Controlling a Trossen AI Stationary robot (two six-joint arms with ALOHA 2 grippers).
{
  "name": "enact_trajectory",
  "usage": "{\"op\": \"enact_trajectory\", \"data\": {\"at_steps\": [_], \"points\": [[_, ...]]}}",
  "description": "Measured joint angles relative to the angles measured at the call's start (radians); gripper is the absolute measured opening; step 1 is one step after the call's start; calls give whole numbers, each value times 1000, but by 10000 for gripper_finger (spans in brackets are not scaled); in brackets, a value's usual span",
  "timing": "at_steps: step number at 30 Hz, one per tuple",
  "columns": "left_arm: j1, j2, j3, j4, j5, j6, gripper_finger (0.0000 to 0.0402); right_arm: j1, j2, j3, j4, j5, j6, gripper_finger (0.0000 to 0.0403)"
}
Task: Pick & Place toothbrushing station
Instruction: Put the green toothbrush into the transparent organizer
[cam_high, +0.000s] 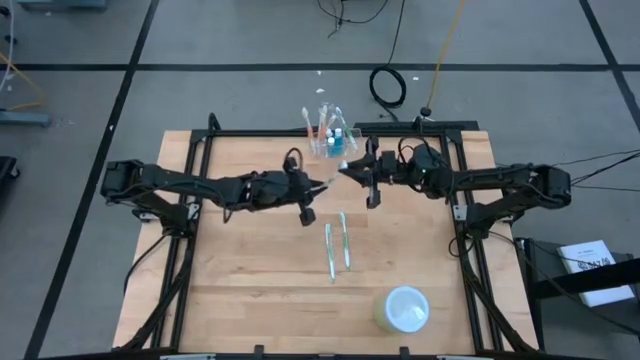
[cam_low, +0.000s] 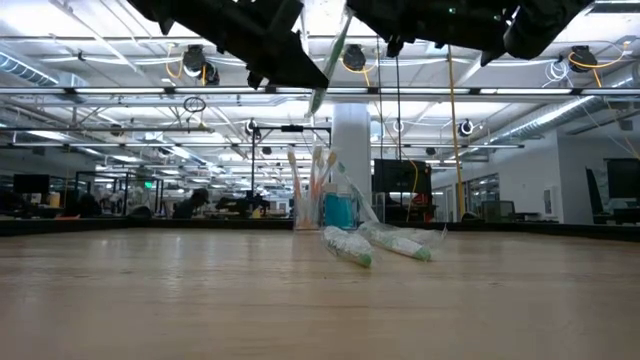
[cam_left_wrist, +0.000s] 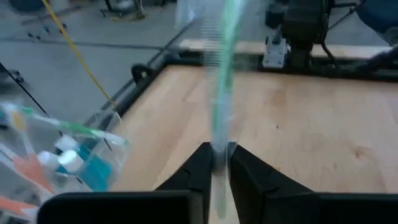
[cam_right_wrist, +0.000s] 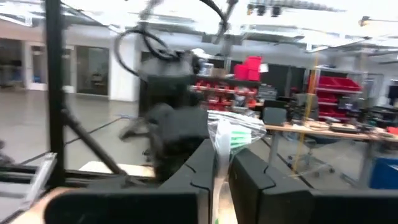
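The left gripper (cam_left_wrist: 216, 163) is seen closed on a wrapped green toothbrush (cam_left_wrist: 222, 74), whose clear wrapper and green handle run out from between the two dark fingers (cam_left_wrist: 194, 168). In the high view the left gripper (cam_high: 318, 186) is held above the far middle of the bench (cam_high: 240, 290), and the wrapped toothbrush (cam_high: 333, 176) spans the short gap to the right gripper (cam_high: 352, 170). The right gripper (cam_right_wrist: 222, 171) is closed on the other end of the same toothbrush (cam_right_wrist: 231, 138), where crinkled wrapper with green print is pinched between its fingers (cam_right_wrist: 249, 180). Both grippers are raised off the bench; in the low view the toothbrush (cam_low: 329, 62) hangs slanted in the air under the two arms.

The clear holder cup (cam_high: 330, 138) stands on the far edge of the bench, just beyond the grippers, with several toothbrushes and a blue item standing in it. It is also seen in the left wrist view (cam_left_wrist: 74, 155) and in the low view (cam_low: 325, 205).

Two more wrapped toothbrushes (cam_high: 337, 245) lie side by side near the middle of the bench. A round white-lidded tub (cam_high: 403, 308) sits near the front edge, well apart from them.
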Motion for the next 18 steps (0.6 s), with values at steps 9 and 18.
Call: {"op": "enact_trajectory", "data": {"at_steps": [9, 18], "points": [[-27, -128, 2, 2, -169, 99, 184, -179, 1, 8, -50, 106, -4, 13], [-23, -166, 2, -77, -204, 106, 259, -379, 34, 108, -191, 168, 43, 13]]}}
